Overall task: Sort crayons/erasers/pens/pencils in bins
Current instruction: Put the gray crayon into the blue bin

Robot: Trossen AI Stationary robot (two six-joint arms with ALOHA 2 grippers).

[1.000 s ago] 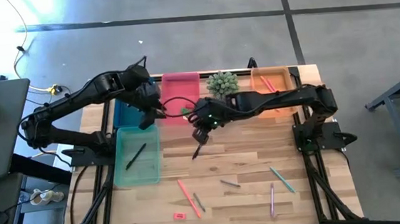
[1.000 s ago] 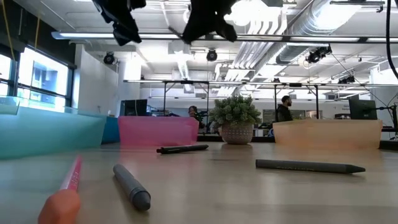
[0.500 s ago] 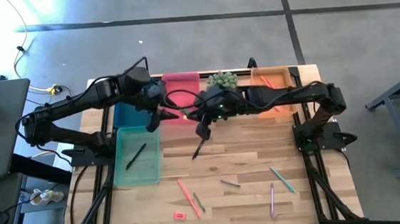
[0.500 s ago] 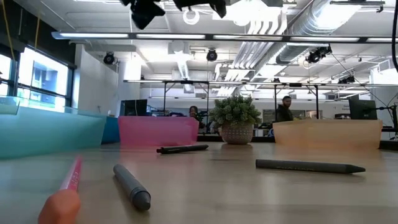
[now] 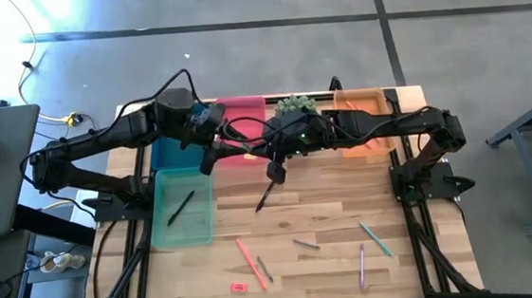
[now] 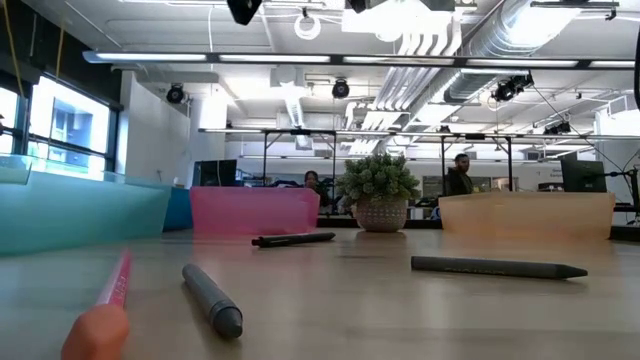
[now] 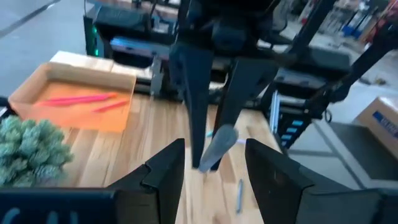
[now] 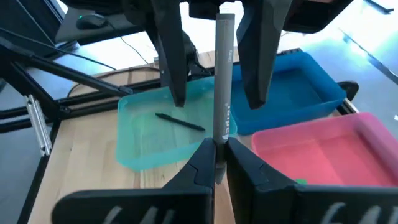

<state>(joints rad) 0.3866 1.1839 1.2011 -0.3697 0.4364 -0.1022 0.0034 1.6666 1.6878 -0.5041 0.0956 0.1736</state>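
My right gripper point(image 8: 219, 146) is shut on a grey crayon point(image 8: 224, 74) and hangs high over the table's middle point(image 5: 275, 172), in front of the pink bin point(image 5: 240, 113). My left gripper point(image 7: 216, 149) faces it from the left point(image 5: 212, 158), open. In the right wrist view its two fingers point(image 8: 174, 62) stand on either side of the crayon's free end, apart from it. The teal bin point(image 5: 181, 208) holds a dark pen point(image 5: 180, 208). Pink pencils point(image 7: 81, 98) lie in the orange bin point(image 5: 363, 108). The blue bin point(image 5: 166, 152) is partly hidden by the left arm. My right gripper pinches the grey crayon by its near end point(image 8: 219, 140) between its two fingers. The crayon stands up across the fingers and sticks out from their tips toward the left gripper. It is lifted clear of the table.
On the wood lie a dark pen point(image 5: 263, 200), a salmon pencil point(image 5: 249, 263), a green pencil point(image 5: 375, 238), a purple pencil point(image 5: 362, 265), two grey crayons point(image 5: 304, 245) point(image 5: 264, 268) and a red eraser point(image 5: 239, 286). A potted plant point(image 5: 293, 109) stands between the pink and orange bins.
Both grippers have risen, almost out of the top of the low view, and tipped up nearer to level. My left gripper has swung toward the table's right, closer to the right gripper. My right gripper has carried the grey crayon up with it and stayed shut.
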